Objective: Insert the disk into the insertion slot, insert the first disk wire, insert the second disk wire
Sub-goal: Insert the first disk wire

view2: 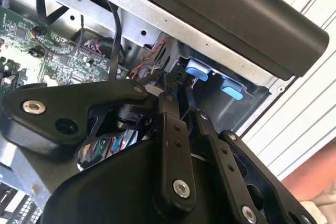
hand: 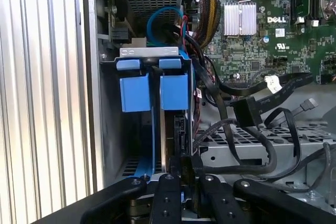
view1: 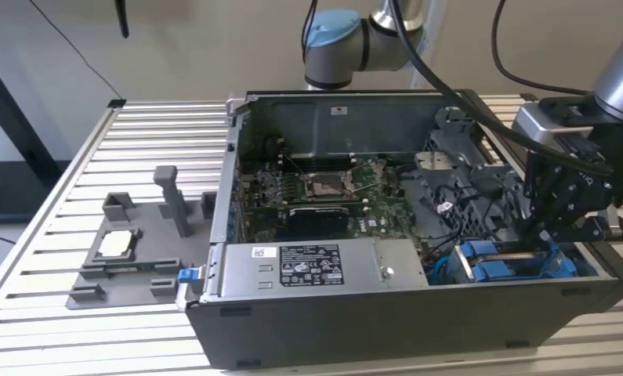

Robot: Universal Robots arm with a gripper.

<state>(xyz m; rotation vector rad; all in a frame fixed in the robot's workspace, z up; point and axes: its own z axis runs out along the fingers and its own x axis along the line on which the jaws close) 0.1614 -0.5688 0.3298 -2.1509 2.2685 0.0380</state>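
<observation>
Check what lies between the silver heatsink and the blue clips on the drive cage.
In the first wrist view, a bundle of cables, black, red and yellow, runs between the heatsink and the blue clips.

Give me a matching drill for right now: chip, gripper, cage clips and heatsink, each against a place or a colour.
Things:
1. chip
2. gripper
3. cage clips
4. heatsink

Place or colour:
a. blue
b. silver and finned, on the motherboard
c. on the grey tray, exterior view's left
d. at the drive cage, exterior view's right

Pairs: 1-c, 2-d, 3-a, 4-b
</observation>
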